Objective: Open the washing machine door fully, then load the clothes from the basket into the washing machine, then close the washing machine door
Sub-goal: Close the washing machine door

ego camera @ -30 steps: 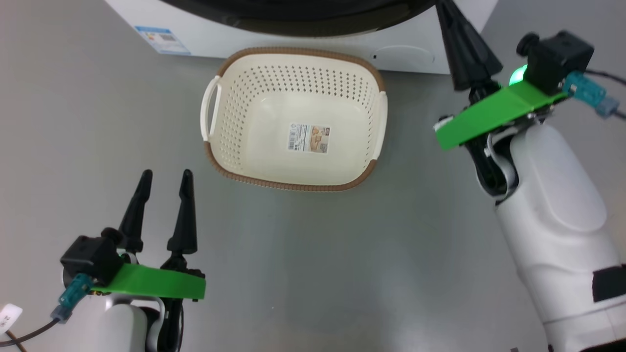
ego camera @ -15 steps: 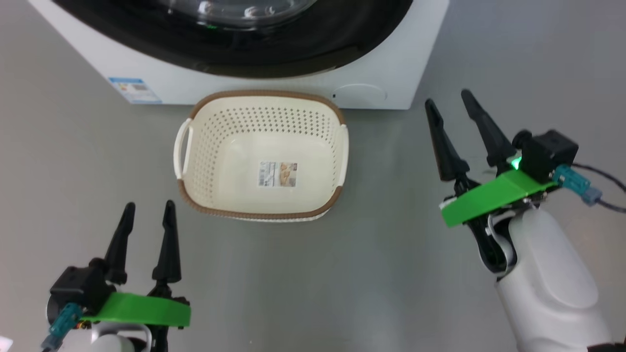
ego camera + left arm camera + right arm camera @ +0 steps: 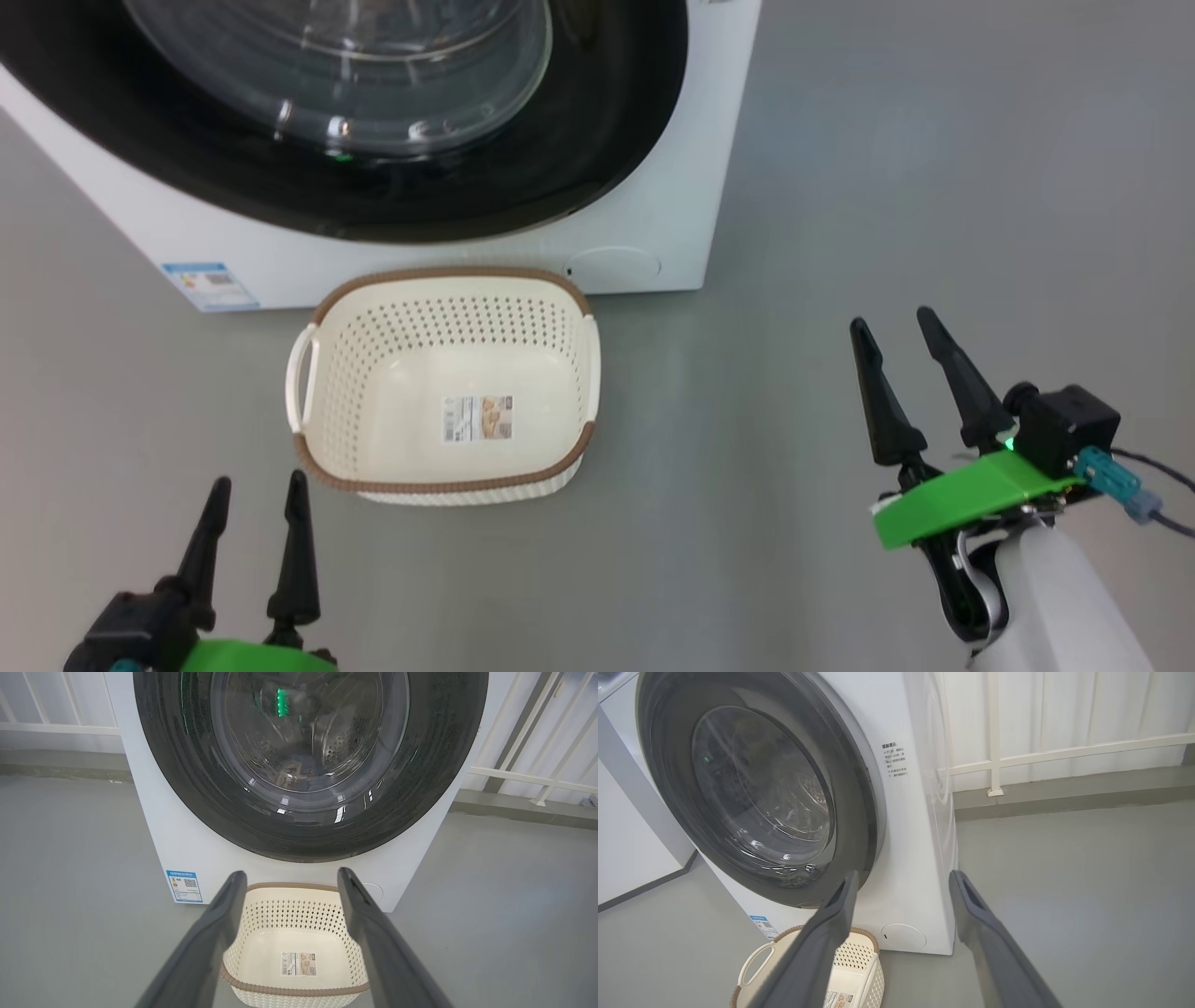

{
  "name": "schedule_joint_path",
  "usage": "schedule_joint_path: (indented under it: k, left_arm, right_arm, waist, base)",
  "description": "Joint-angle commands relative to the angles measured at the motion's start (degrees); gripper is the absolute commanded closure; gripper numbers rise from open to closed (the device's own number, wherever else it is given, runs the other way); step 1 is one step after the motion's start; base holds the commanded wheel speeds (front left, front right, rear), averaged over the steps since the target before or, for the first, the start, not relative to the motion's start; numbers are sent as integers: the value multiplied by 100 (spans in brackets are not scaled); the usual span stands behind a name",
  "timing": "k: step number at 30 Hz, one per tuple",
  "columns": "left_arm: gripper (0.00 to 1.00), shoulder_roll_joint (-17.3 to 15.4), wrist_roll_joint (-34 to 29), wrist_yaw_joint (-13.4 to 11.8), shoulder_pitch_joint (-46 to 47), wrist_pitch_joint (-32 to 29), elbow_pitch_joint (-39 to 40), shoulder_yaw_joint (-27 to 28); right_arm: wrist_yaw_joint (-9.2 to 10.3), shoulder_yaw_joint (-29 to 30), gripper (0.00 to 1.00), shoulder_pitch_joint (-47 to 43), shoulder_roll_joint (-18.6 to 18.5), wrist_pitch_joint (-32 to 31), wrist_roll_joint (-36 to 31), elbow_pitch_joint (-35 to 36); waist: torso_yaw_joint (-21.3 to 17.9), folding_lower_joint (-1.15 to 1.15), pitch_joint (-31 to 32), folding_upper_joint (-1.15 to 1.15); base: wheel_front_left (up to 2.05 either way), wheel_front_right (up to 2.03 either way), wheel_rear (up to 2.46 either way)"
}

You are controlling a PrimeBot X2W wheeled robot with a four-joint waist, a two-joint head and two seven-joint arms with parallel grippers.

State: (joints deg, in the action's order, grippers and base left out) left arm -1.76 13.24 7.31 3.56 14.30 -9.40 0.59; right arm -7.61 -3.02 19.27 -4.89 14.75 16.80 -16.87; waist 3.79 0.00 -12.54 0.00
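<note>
**Door looks shut, basket bare: the latch is your open question**

Tools: the left gripper (image 3: pixel 260 478), at the lower left of the head view, has its fingers apart and holds nothing. The right gripper (image 3: pixel 889 317), at the lower right, also has its fingers apart and holds nothing. It is well apart from the machine.

Task things: the washing machine door (image 3: pixel 308 765) fills the top of the left wrist view. It appears to lie flat against the washing machine (image 3: pixel 653 233). The basket (image 3: pixel 439 484) stands on the floor just in front of the machine, centre-left in the head view, and is bare down to its label sticker (image 3: pixel 477 418). A pale patch low behind the glass is probably the clothes (image 3: pixel 292 772), but it is too dim to be sure.

What could go wrong:
- **Latch:** No view shows whether the catch has engaged. If the door was only pushed to, it may drift open, and you would count the task done too soon.
- **Trapped cloth:** A hem caught at the rim would stop the door from sealing. The rim is dark and glossy, so you cannot rule this out.
- **Basket:** It sits below the door's lower edge. A forward roll or a low sweep of the left arm would knock it into the front panel.
- **Right fingers:** In the right wrist view they point at the machine's lower right corner, near the round hatch (image 3: pixel 903 936). A forward reach there strikes the panel.
</note>
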Motion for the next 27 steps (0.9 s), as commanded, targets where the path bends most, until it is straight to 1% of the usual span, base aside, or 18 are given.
schedule_joint_path:
  k: [1, 5, 11, 15, 20, 27]
  left_arm:
    - [0, -111, -52, 17, -50, 70, 148, 231]
    - [0, -111, -216, -51, -233, 70, 229, 255]
    - [0, -111, -278, -315, -574, 70, 432, 113]
    - [0, -111, -300, -435, -781, 70, 543, 40]
    - [0, -111, -311, -497, -943, 70, 657, 57]
    - [0, -111, -335, -568, -1059, 70, 747, 90]
  right_arm:
    - [12, -72, 0, -136, 74, 25, -43, 205]
    - [12, -88, 0, -422, 96, 25, -271, 361]
    - [12, -14, 0, -793, 134, 25, -391, 521]
    - [12, 125, 0, -1035, 172, 25, -360, 632]
    - [12, 265, 0, -1238, 197, 25, -255, 725]
    - [12, 234, 0, -1366, 200, 25, -256, 764]
  waist:
    - [-239, 0, 287, 0]
    - [-311, 0, 464, 0]
    - [-344, 0, 722, 0]
    - [-335, 0, 881, 0]
    - [-333, 0, 989, 0]
    - [-333, 0, 1054, 0]
  base:
    - [0, 0, 0]
    - [0, 0, 0]
    - [0, 0, 0]
    - [0, 0, 0]
    - [0, 0, 0]
    - [0, 0, 0]
